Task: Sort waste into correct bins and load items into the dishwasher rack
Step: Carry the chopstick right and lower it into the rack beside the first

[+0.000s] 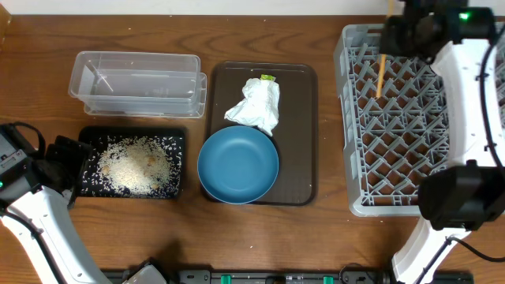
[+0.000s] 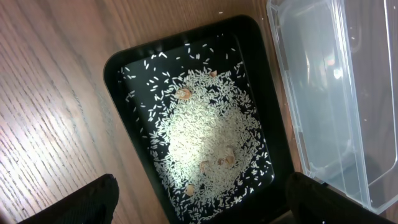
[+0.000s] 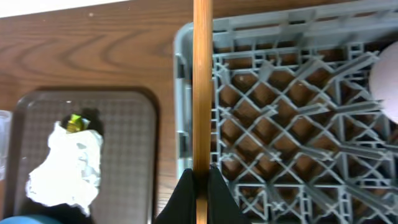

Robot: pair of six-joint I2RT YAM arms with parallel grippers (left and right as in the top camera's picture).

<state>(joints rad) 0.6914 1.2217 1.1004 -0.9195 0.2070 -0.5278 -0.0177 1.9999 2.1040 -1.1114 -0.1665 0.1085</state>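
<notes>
Right wrist: right gripper (image 3: 201,179) clamps chopsticks (image 3: 202,81), maybe single stick, over rack (image 3: 181,99); left gripper (image 2: 202,202) spread wide.

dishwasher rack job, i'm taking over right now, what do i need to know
Hands: the right hand is shut on a wooden chopstick, held over the dishwasher rack and not yet released. The left hand is open and empty at the end of the black tray.
Done: the rice grains lie in the black tray.
To do: drop the chopstick into the rack. The crumpled napkin and green-yellow wrapper lie on the brown serving tray and need binning. The blue bowl sits on that tray's near end and needs racking. The clear container is behind the black tray.
</notes>
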